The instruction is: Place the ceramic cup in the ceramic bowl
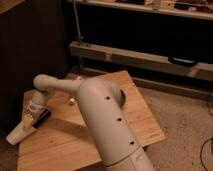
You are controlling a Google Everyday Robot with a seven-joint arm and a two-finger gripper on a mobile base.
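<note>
The robot's pale hand is hanging tilted at the far left, pointing down and outward past the counter's (145, 125) left edge. The hand's fingers are shut, one dark finger (42, 116) showing beside it. The ceramic bowl (121, 98) is sitting well apart toward the counter's right, showing only a green sliver behind the robot's pale arm (105, 125). A small pale object (72, 101) is lying between them.
</note>
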